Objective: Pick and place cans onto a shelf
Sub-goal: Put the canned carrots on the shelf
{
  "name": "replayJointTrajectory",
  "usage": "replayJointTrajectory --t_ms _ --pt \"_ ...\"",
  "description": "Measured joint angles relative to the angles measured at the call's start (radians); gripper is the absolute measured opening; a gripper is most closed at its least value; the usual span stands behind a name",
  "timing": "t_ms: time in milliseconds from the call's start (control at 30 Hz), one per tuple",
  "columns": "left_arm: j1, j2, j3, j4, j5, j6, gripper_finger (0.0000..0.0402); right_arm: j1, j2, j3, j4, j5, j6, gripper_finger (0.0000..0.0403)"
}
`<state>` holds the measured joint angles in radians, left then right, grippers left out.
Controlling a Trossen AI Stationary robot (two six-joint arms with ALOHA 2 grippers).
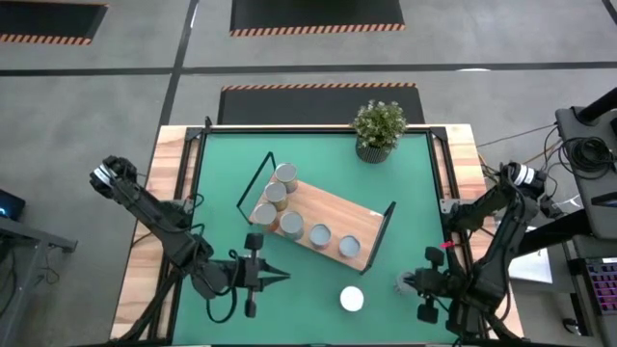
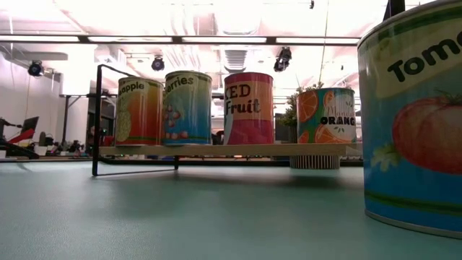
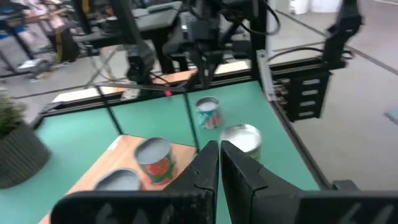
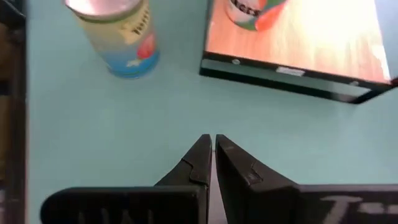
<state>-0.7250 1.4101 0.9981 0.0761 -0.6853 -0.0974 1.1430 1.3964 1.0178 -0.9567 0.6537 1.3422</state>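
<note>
Two cans stand on the green surface (image 1: 405,212), near the shelf (image 1: 328,214). Both arms have their jaws closed and empty. A closed grab could knock one over.

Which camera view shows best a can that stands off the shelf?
The low view: the tomato can fills its right side, label readable. The high view shows only its white top. Both wrist views show it smaller and from above.

Two dark jointed robot arms draped in black cables, left gripper (image 1: 273,277) with matte black wedge-shaped fingers (image 3: 202,168), right gripper (image 1: 405,281) likewise black, small red marking near its wrist
</note>
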Motion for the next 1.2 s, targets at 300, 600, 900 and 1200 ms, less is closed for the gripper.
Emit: replayJointTrajectory --t_ms 300,600,900,1200 --pt "0.000 -0.001 0.000 -0.001 -0.032 0.002 0.0000 0.000 0.008 -0.027 0.012 -0.068 0.139 0.0064" --pt "0.000 -0.001 0.000 -0.004 -0.083 0.024 0.0000 0.000 0.066 -0.016 0.023 -0.072 0.134 0.0212" --pt "0.000 -0.001 0.000 -0.004 -0.094 0.037 0.0000 0.000 0.137 -0.017 0.012 -0.177 0.117 0.0349" --pt "0.000 -0.001 0.000 0.000 -0.094 0.037 0.0000 -0.002 0.156 -0.017 0.001 -0.181 0.106 0.0368"
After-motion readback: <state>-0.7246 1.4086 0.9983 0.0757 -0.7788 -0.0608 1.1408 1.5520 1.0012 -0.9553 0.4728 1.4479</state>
